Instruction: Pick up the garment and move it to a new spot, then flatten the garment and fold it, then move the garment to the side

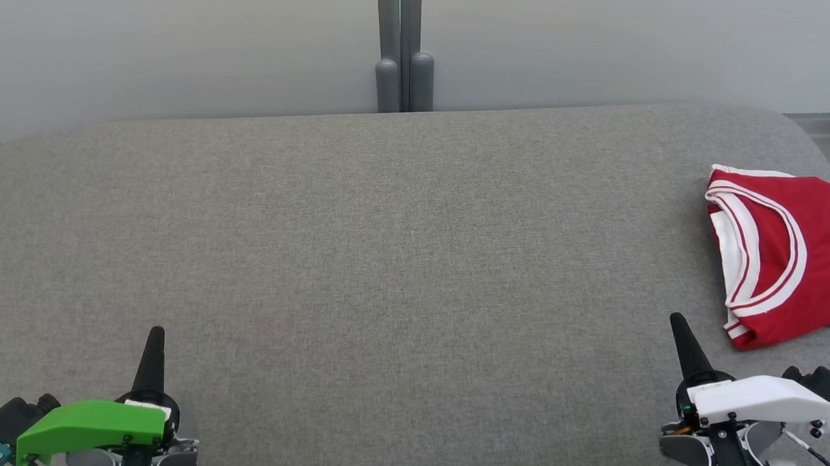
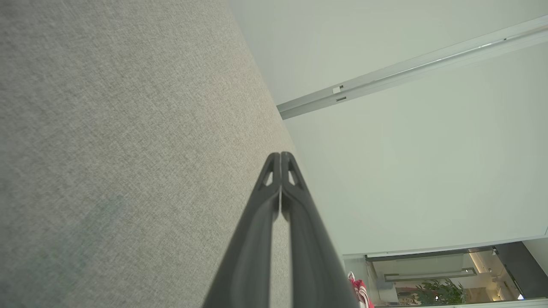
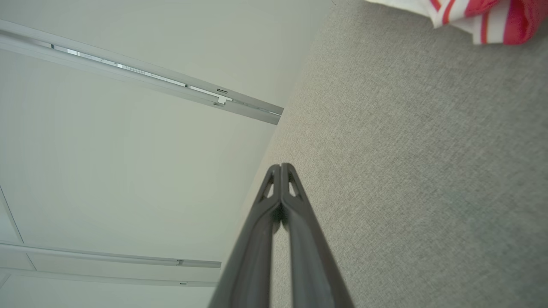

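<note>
You had the garment, a red jersey with white trim, lying folded at the far right of the grey fabric-covered desk, with its right part cut off by the edge of the head view. It lay flat on the desk, and neither arm touched it.

Your right end effector was clenched and empty, its two dark fingers pressed together to one point. It sat near the jersey's near-left corner but apart from it. The right wrist view showed those fingers closed over bare desk, with the garment's striped edge at the top right corner.

Your left end effector was likewise clenched on nothing, at the lower left of the head view. It was well apart from the garment, with the wide bare desk between them. Behind the desk stood a pale wall with a grey post at its middle.
</note>
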### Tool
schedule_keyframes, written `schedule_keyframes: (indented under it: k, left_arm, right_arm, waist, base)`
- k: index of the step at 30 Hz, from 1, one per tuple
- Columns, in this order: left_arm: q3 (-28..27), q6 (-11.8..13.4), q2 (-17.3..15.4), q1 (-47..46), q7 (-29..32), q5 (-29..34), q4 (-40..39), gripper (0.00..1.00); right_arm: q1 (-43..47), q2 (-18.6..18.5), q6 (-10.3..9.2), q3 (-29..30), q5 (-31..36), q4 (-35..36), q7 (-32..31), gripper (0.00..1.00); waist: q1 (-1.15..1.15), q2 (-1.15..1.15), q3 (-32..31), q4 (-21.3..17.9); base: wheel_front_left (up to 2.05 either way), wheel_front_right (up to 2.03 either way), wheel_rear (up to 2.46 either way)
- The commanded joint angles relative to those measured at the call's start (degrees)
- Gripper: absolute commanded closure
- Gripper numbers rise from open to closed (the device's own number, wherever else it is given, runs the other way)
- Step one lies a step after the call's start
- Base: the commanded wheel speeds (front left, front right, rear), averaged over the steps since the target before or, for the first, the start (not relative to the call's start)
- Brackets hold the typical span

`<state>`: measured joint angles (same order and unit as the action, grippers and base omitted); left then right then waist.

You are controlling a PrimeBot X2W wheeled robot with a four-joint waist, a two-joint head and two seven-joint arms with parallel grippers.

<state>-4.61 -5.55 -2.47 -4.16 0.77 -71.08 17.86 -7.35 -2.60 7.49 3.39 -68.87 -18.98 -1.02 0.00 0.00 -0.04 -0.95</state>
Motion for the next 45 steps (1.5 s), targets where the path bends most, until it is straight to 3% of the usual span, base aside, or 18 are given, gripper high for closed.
schedule_keyframes:
  k: [1,45]
  left_arm:
    - [-0.3,-0.4,-0.4,-1.3,0.4,-1.3,-0.8,1.00]
    - [-2.2,-2.1,-0.6,-2.5,5.6,-20.7,-3.8,1.00]
  right_arm:
    - [0.0,-0.3,0.02,0.4,-1.6,0.9,-0.5,1.00]
    - [0.7,-0.4,0.01,3.1,-22.6,4.4,-5.7,1.00]
  waist:
    - [0.00,0.00,0.0,0.0]
    - [0.00,0.00,0.2,0.9]
  base:
    - [0.00,0.00,0.00]
    - [0.00,0.00,0.00]
